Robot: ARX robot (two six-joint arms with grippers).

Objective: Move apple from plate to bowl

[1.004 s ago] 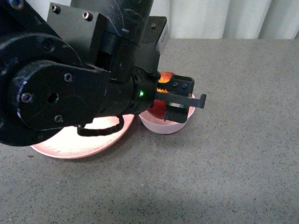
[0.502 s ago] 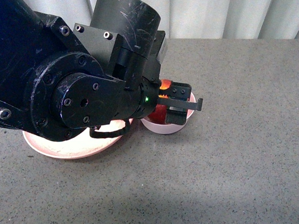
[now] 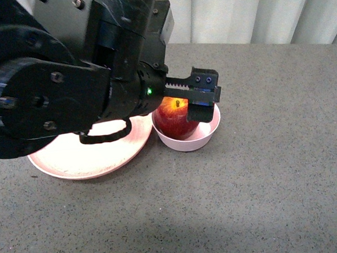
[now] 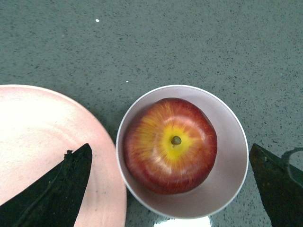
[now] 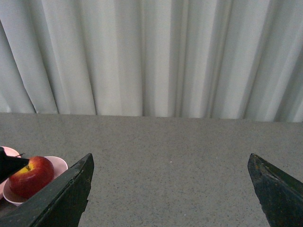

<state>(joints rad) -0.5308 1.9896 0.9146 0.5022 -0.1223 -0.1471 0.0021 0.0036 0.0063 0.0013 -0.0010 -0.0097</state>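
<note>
The apple (image 4: 170, 145) is sitting in the bowl (image 4: 234, 161), stem up, filling most of it and lying a little toward the side nearest the plate (image 4: 42, 142). The bowl is standing just beside the plate on the grey table (image 3: 265, 189); from the left wrist view their rims are looking close to touching, though a thin dark gap seems to be showing between them. The plate is lying bare where it can be seen.

The left gripper (image 3: 204, 98) is hovering above the bowl with its fingers (image 4: 57, 189) spread wide, one over the plate and the other beyond the far side of the bowl, gripping nothing and clear of the apple.

The right gripper (image 5: 170, 189) is hanging well apart from the bowl, facing the white curtain (image 5: 151, 56), its fingers likewise spread wide and holding nothing. In its view the apple and bowl are showing small at the edge.
</note>
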